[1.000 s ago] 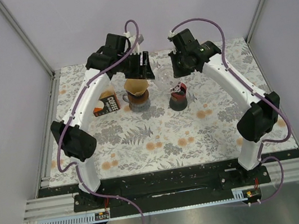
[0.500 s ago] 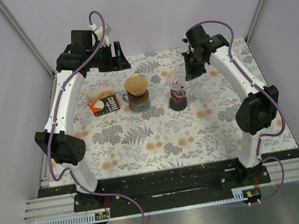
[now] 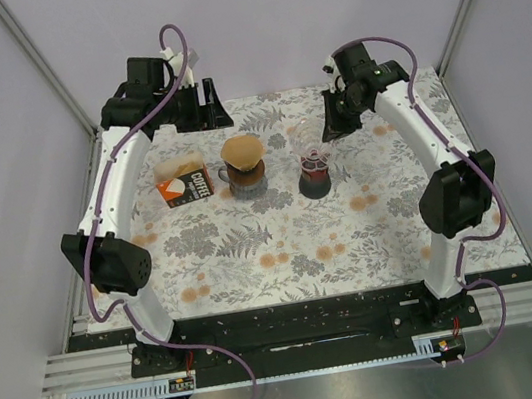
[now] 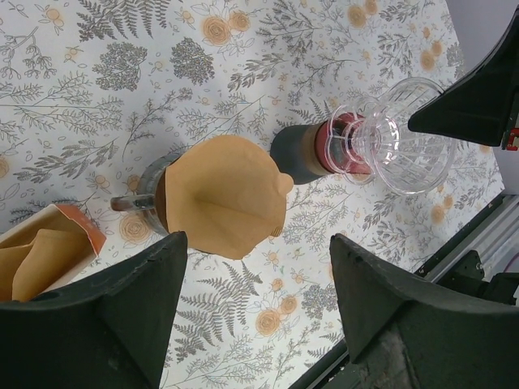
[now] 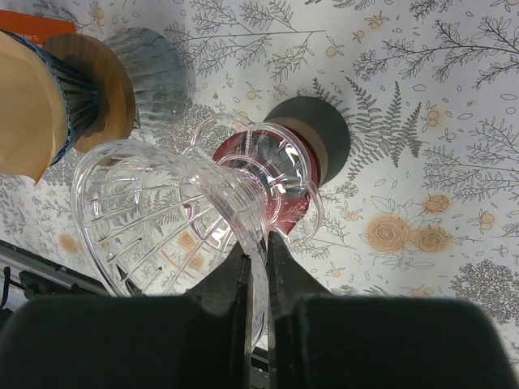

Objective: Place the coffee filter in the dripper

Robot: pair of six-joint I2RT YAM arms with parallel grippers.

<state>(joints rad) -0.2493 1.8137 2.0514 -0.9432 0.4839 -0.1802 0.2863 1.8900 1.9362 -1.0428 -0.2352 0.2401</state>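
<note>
what i can't make out from here
the filter box point(image 4: 45, 243) runs off the left wrist view's edge behind my left finger point(image 4: 105, 316); the coffee filter point(image 4: 223, 194) covers most of its dripper point(image 5: 77, 93); my right fingers point(image 5: 219, 324) hide the clear dripper point(image 5: 154, 211) at its near rim.

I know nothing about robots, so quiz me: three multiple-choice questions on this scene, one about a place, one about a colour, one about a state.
1. Seen from above, the filter box lies: A) left of the opened paper filter; B) between the two cups; C) at the far right.
2. That filter is: A) white; B) brown; C) blue.
3. The left gripper is: A) shut on the filter; B) shut on the box; C) open and empty.
Answers: 1 A, the box sits just left of it; 2 B, the paper is tan-brown; 3 C, its fingers stand apart with nothing between them.
</note>
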